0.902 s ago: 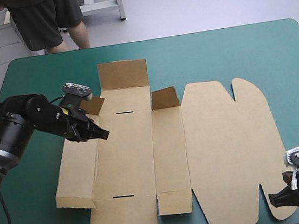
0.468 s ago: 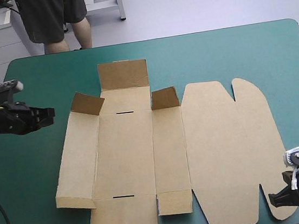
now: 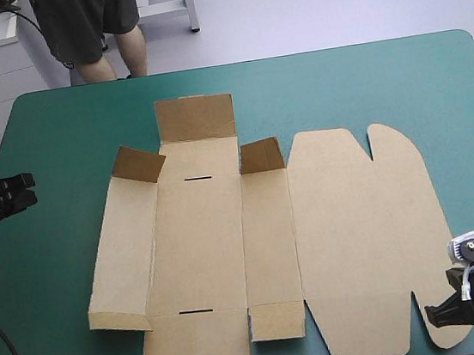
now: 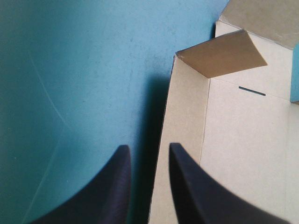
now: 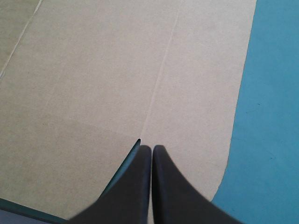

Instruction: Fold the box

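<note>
The brown box (image 3: 269, 225) lies spread as a cut sheet in the middle of the teal-green cover. Its far flap (image 3: 195, 118) and two small corner flaps (image 3: 138, 164) (image 3: 260, 155) stand raised, and the left wall panel (image 3: 121, 252) tilts up a little. My left gripper (image 3: 27, 190) is at the table's left edge, well clear of the box. In the left wrist view the gripper (image 4: 148, 147) stands open with nothing in it, the box (image 4: 243, 140) ahead and to one side. My right gripper (image 3: 431, 315) hovers shut over the lid's near right corner (image 5: 93, 70); its fingertips (image 5: 152, 148) meet at a notch.
Bare teal-green cover (image 3: 338, 87) lies beyond the box and along the left side (image 4: 70, 70). The table's near edge runs just behind the right gripper.
My left gripper has drawn back from the box's left wall to the table's left edge. The box and the right arm have not moved.
</note>
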